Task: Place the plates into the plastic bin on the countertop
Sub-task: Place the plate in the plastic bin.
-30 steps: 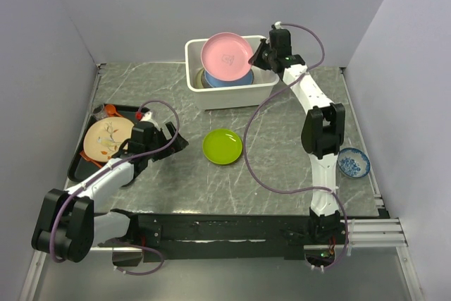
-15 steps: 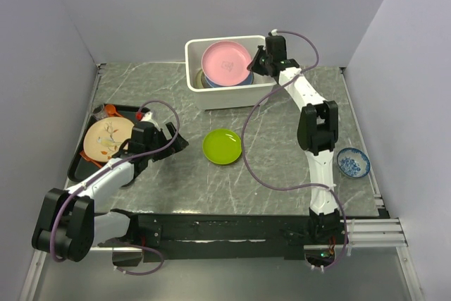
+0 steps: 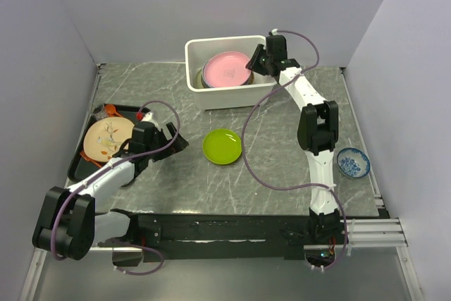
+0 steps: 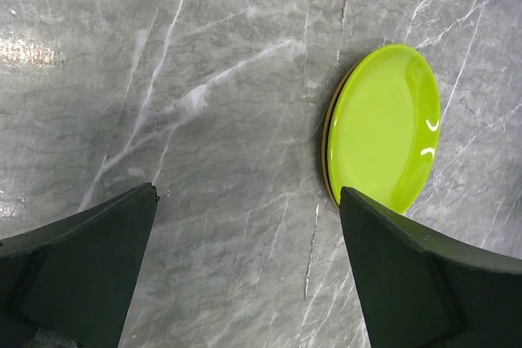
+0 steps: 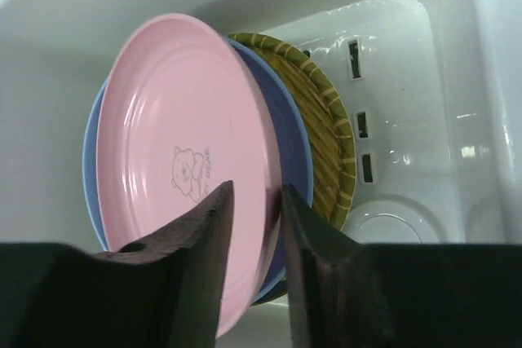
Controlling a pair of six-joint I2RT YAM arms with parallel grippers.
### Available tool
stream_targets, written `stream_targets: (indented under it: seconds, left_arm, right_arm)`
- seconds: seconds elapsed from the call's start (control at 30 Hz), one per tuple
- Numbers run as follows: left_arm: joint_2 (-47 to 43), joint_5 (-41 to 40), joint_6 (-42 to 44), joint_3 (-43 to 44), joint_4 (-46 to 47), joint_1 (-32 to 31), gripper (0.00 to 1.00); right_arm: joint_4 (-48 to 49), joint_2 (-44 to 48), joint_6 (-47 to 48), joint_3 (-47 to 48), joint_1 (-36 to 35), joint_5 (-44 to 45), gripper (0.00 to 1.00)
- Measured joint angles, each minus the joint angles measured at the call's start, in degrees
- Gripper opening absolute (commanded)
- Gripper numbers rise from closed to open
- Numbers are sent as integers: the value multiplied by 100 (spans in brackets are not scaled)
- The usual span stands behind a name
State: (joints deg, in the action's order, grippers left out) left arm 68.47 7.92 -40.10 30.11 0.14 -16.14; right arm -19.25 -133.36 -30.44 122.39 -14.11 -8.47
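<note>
In the upper centre of the top view, the right pincer (image 3: 255, 62) releases the rim of the pink plate (image 3: 227, 69) inside the plastic bin (image 3: 211, 97), while the left pincer (image 4: 246, 193), lower left, gapes wide above the table (image 3: 282, 139) beside the lime green plate (image 3: 222, 146).

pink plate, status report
Right gripper releasing pink plate, inside plastic bin atop blue plate. Left gripper open, lime green plate on countertop. Nothing blocking.

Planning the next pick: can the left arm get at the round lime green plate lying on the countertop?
Probably yes: the left fingers stand open facing the round lime green plate, with only bare dark grey marble-look countertop between them.
</note>
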Motion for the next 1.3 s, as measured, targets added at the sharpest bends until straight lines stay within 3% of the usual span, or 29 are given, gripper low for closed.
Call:
stream_targets:
  seconds: [0.2, 0.33, 0.87, 1.13, 1.3]
  left_arm:
    - [-2, 0, 2, 0, -2, 0, 99]
    - [-26, 0, 0, 0, -4, 0, 99]
    - [-334, 48, 2, 0, -79, 0, 99]
    - [-31, 413, -7, 0, 179, 4, 95]
    - [273, 710, -26, 2, 444, 7, 83]
  right_arm:
    - [7, 7, 7, -2, 0, -11, 70]
    - [31, 76, 9, -46, 0, 13, 74]
    - [400, 1976, 20, -1088, -142, -203, 75]
    - [688, 3329, 17, -2736, -227, -387, 75]
    - [793, 3963, -24, -3880, -247, -487, 74]
